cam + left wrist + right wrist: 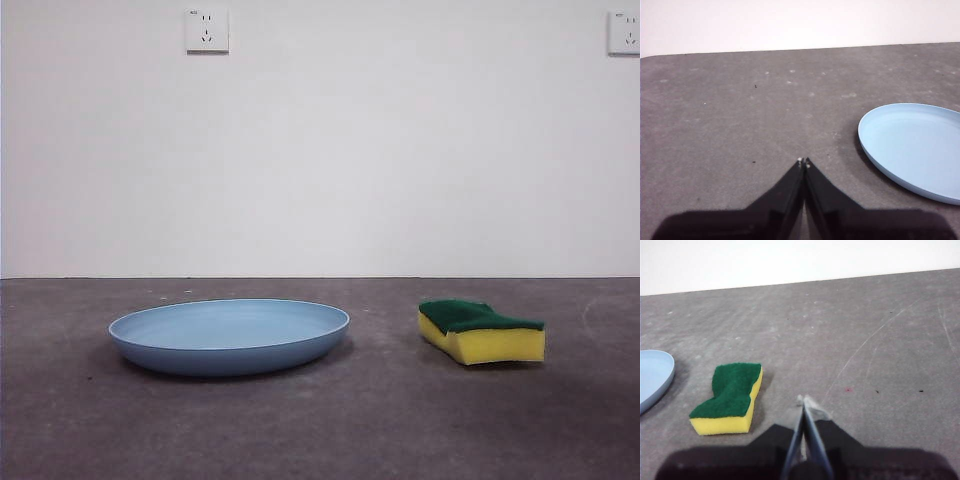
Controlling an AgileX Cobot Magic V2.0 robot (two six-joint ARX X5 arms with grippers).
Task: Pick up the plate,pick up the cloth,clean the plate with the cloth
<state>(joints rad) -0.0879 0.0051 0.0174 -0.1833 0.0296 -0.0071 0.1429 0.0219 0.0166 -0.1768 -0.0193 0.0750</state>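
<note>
Plate (230, 335), sponge (482, 331) apart; end effectors only in wrist views.

The plate (229, 336), a wide, shallow, light-blue round dish with a low raised rim, is lying flat and upright, nothing sitting in it. The cloth (482, 331), really a wavy-sided yellow sponge block, is resting green scouring layer up, clearly apart from the plate, both sitting on the same dark grey surface.
</note>
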